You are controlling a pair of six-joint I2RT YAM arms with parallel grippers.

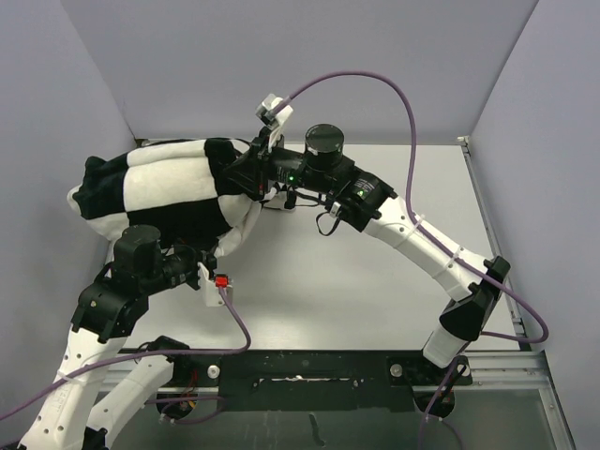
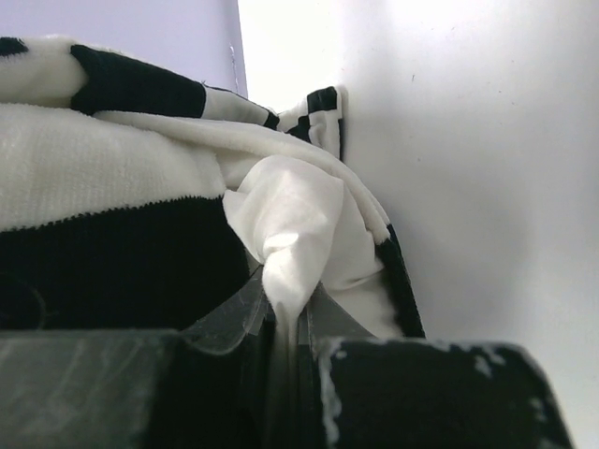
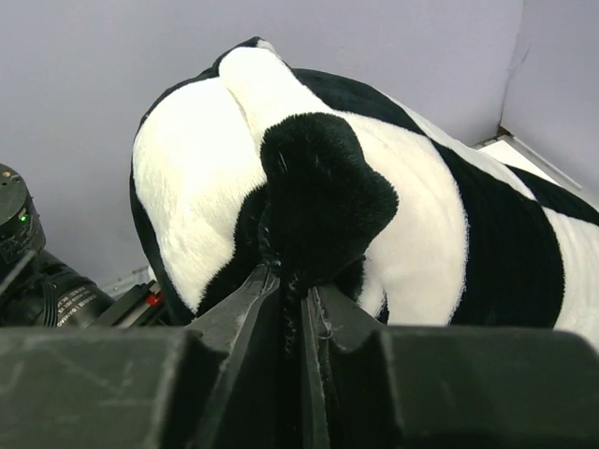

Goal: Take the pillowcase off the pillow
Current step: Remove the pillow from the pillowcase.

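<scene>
A: Where is the pillowcase (image 1: 159, 187)?
B: It is held up above the far left of the bench (image 1: 356, 272), bulging and close against the left wall (image 1: 37, 141). Its open end is facing the near right.
A: Is the pillow (image 2: 290, 224) showing?
B: Yes, in the left wrist view a bunch of its wrinkled white fabric is poking out of that open end.
A: What is the left hand (image 2: 285, 313) doing?
B: It is pinching that white bunch, with its jaws closing to a narrow slit on the pillow.
A: And the right hand (image 3: 292, 281)?
B: It is reaching across from the right and gripping a black plush fold of the pillowcase. Its jaws are pressing nearly together around the fold.
A: Are the two hands touching?
B: No, they are working near each other but apart, at the same end of the bundle.
</scene>
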